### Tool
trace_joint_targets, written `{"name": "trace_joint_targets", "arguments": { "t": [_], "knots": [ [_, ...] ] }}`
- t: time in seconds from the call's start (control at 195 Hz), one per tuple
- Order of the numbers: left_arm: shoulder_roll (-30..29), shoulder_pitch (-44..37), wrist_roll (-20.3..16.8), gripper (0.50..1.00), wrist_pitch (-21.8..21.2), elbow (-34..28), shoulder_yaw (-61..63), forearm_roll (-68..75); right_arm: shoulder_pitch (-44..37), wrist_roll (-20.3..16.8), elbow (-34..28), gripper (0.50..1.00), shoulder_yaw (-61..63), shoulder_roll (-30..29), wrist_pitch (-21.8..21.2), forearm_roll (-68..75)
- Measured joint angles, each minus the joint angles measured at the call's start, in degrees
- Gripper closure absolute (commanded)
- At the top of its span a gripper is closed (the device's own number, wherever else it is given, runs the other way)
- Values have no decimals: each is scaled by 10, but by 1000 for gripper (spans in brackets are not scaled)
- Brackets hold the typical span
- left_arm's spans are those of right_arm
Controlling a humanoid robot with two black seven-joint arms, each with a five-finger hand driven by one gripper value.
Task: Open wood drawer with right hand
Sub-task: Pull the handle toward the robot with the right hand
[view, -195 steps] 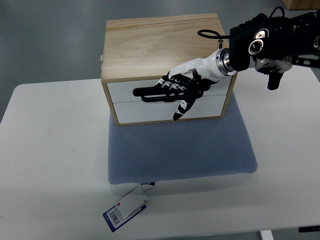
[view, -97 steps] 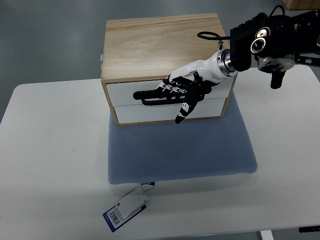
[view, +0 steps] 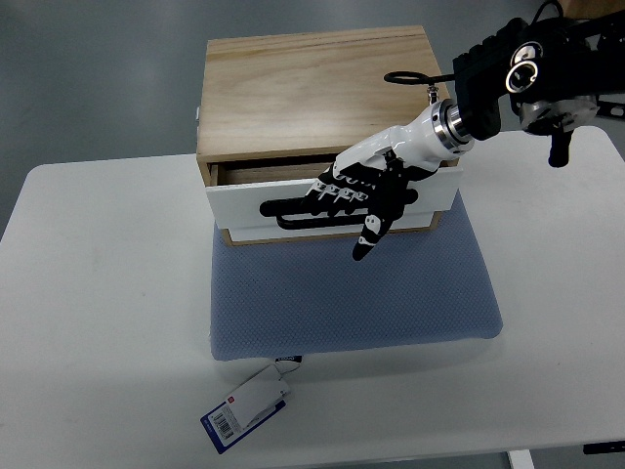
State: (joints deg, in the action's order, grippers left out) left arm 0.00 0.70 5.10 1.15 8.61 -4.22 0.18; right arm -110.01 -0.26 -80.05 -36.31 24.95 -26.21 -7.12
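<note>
A blue-and-white paper tag (view: 244, 407) lies nearest on the white tabletop (view: 98, 322). Beyond it, a blue-grey padded mat (view: 347, 293) carries a light wooden drawer box (view: 312, 88). The right robot hand (view: 366, 186) has fingers hooked in the black handle (view: 293, 207) of the white-fronted upper drawer (view: 244, 200), partly out.

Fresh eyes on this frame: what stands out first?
The right hand, white and black, reaching in from the upper right with fingers hooked in the handle slot of the top drawer, which is pulled partly out of the wood box. The box sits on a blue-grey mat mid-table.
</note>
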Motion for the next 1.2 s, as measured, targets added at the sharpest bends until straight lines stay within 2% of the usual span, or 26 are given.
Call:
{"name": "trace_joint_targets", "arguments": {
  "t": [0.504,0.904,1.202],
  "knots": [
    [0,0,0,500,0,0,0,0,2,1,-18,576,0,2,-24,-25],
    [0,0,0,500,0,0,0,0,-10,3,-26,574,0,22,-84,-26],
    [0,0,0,500,0,0,0,0,-42,5,-28,574,8,45,-88,-26]
  ]
}}
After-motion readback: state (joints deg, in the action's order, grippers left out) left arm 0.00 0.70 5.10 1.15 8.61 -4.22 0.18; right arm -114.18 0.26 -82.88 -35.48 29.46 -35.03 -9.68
